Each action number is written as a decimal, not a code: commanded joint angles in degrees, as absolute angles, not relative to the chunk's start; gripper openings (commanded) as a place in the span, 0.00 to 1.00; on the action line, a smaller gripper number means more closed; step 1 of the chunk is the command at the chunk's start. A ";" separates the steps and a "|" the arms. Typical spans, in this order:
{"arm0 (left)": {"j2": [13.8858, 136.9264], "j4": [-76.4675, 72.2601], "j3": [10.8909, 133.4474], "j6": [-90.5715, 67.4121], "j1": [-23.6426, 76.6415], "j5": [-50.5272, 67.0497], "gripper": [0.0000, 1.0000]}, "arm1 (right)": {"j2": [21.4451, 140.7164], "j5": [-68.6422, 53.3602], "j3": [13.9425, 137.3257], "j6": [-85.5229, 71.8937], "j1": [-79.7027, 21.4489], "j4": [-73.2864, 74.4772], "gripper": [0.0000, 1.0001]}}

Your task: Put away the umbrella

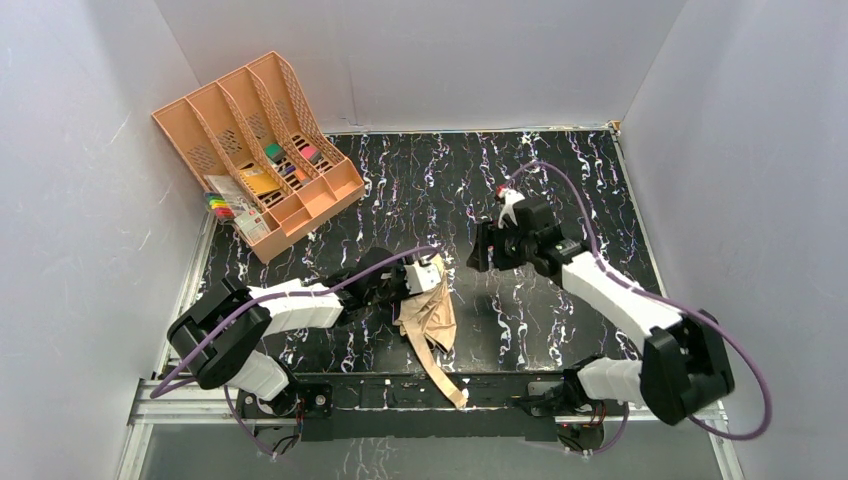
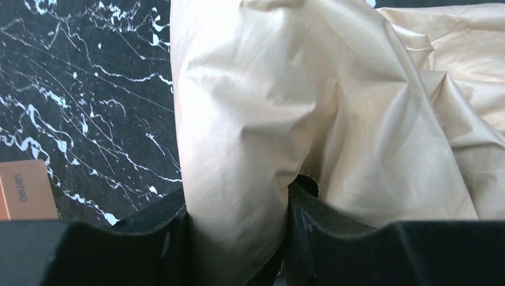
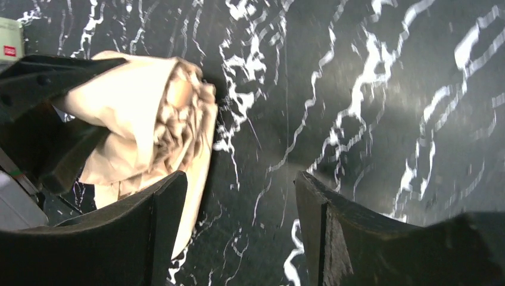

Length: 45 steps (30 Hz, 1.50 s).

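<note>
The umbrella (image 1: 432,322) is a crumpled tan-beige bundle on the black marbled table, its narrow end running toward the near edge. My left gripper (image 1: 428,278) is shut on its far end; in the left wrist view the fabric (image 2: 250,149) fills the gap between both black fingers (image 2: 149,238). My right gripper (image 1: 480,248) hovers open just right of the umbrella, with nothing between its fingers (image 3: 161,226). In the right wrist view the umbrella's folded fabric (image 3: 149,119) lies to the left, clamped by the other arm's jaw.
A peach-orange divided file tray (image 1: 255,150) holding small coloured items stands at the back left. Its corner (image 2: 24,190) shows in the left wrist view. White walls enclose the table on three sides. A metal rail (image 1: 400,390) runs along the near edge.
</note>
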State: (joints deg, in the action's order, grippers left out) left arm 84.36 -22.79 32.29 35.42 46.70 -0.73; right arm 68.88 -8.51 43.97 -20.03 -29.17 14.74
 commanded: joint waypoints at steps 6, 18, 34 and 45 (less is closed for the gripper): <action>81.65 -29.23 30.41 41.72 47.23 3.90 0.06 | 84.42 -32.83 58.27 -0.44 -24.96 4.20 0.81; 81.93 -27.99 30.77 44.46 47.86 4.47 0.04 | 99.45 -46.87 70.26 14.53 -25.75 11.40 0.97; 82.64 -28.87 30.01 47.37 48.00 3.02 0.02 | 111.44 -48.63 75.51 25.16 -32.08 26.68 0.98; 84.23 -27.16 31.08 46.60 48.06 0.79 0.02 | 111.51 -46.68 71.73 25.17 -34.58 27.95 0.98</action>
State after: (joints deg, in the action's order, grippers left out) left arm 84.25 -25.17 30.04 46.70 48.36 2.81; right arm 111.74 -47.44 74.26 23.40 -32.67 24.05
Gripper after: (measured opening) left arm 0.383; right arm 0.971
